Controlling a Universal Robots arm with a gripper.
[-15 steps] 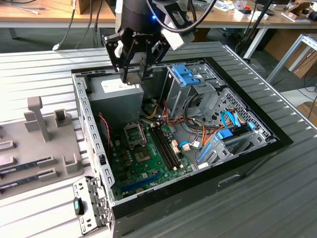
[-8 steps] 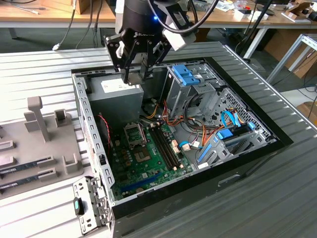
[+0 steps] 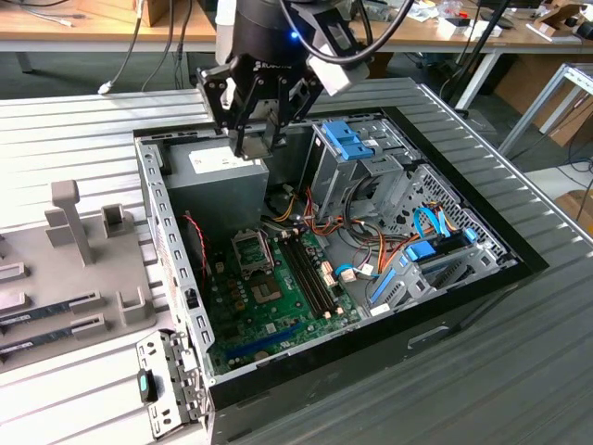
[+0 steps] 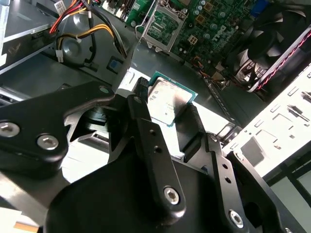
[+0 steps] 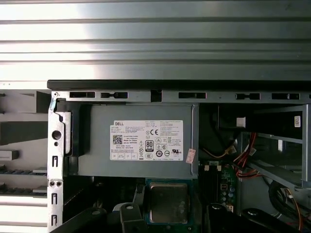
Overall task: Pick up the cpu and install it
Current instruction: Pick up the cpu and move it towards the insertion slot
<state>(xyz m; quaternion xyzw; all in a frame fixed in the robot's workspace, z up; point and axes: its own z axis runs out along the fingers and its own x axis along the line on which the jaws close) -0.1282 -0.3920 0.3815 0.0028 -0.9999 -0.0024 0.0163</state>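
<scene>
- cpu (image 4: 167,101) was clamped at its edges between the gripper's (image 4: 166,99) black fingers (image 4: 141,116) in the second wrist view.
- first wrist view: it hung just beside the power supply (image 5: 138,141).
- exterior view: the gripper hovered over that supply inside the open computer case (image 3: 157,213).

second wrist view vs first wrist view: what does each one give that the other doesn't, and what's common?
Second wrist view: the open metal-framed processor socket and a round black cooling fan.
First wrist view: the ribbed grey metal tabletop and the computer case's slotted metal edge rail.
Both wrist views: the flat square silver-topped, green-rimmed cpu, clamped in the black pincer.
</scene>
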